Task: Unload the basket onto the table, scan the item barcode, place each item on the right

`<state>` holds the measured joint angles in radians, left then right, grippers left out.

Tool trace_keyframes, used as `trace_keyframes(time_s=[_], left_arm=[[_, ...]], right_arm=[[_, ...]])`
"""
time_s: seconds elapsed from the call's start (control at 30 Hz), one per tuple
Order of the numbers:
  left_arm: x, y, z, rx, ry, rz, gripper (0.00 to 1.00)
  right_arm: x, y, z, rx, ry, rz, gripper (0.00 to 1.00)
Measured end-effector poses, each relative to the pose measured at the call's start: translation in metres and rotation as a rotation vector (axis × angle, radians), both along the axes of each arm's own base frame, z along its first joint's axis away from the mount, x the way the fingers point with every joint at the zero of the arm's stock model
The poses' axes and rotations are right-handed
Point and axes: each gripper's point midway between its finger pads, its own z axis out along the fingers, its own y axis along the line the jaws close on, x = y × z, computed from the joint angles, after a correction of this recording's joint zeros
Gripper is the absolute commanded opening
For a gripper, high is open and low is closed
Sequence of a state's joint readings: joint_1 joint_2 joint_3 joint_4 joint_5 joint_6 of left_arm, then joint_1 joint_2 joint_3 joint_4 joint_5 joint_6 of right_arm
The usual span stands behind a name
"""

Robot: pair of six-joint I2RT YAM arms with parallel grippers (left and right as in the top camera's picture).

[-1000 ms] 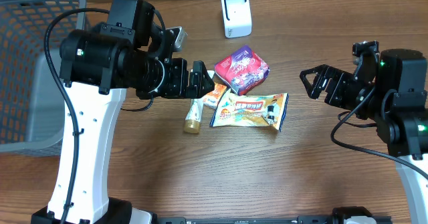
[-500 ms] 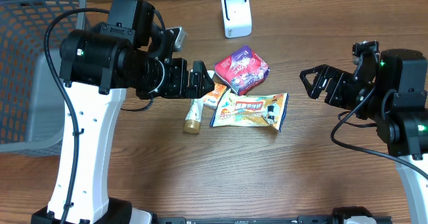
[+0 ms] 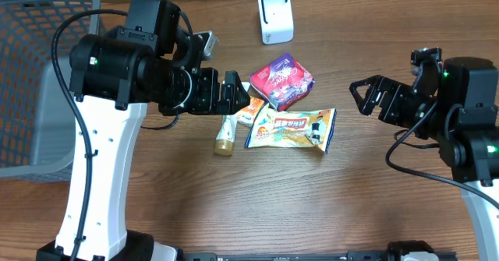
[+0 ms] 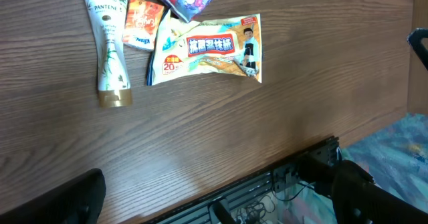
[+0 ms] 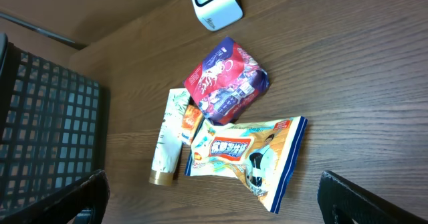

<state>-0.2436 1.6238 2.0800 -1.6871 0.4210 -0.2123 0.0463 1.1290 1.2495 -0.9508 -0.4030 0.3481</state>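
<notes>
The left gripper (image 3: 236,93) hangs released and empty just left of the snack bag (image 3: 291,128) on the desk (image 3: 312,206). The right gripper (image 3: 359,97), equally spread, is well right of it. The white scanner (image 3: 275,15) stands beyond the bag.

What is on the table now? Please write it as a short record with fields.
scanner: white, at the far edge, apart from the items
items: purple pack, snack bag, tube, sachet, clustered mid-table
sachet position: between tube and snack bag
basket: grey mesh, at the left side
left gripper: open, empty, over the left edge of the cluster
right gripper: open, empty, apart from the items on their right
</notes>
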Motion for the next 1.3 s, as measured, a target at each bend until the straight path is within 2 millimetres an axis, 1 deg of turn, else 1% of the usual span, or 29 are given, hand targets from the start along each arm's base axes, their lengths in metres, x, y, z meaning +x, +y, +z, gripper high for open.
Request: trace_keyframes(time_s=[0.33,0.43,0.57,0.8,1.03,1.13,1.23,1.3], left_arm=[[0.000,0.000,0.000,0.000,0.000,0.000,1.00],[0.000,0.000,0.000,0.000,0.000,0.000,1.00],[0.000,0.000,0.000,0.000,0.000,0.000,1.00],[0.000,0.000,0.000,0.000,0.000,0.000,1.00],[0.000,0.000,0.000,0.000,0.000,0.000,1.00],[0.000,0.000,0.000,0.000,0.000,0.000,1.00],[0.000,0.000,0.000,0.001,-0.001,0.000,1.00],[0.000,0.000,0.000,0.003,-0.001,0.001,1.00]], right_arm=[[0.000,0.000,-0.001,0.000,0.004,0.000,1.00],[0.002,0.000,-0.005,-0.001,0.020,0.000,1.00],[0.008,0.000,-0.018,-0.003,0.065,0.000,1.00],[0.025,0.003,-0.054,0.003,0.180,0.009,1.00],[0.046,0.021,-0.074,0.066,0.214,0.077,1.00],[0.053,0.035,-0.081,0.077,0.213,0.118,1.00],[0.059,0.049,-0.083,0.082,0.190,0.160,1.00],[0.065,0.055,-0.082,0.087,0.164,0.177,1.00]])
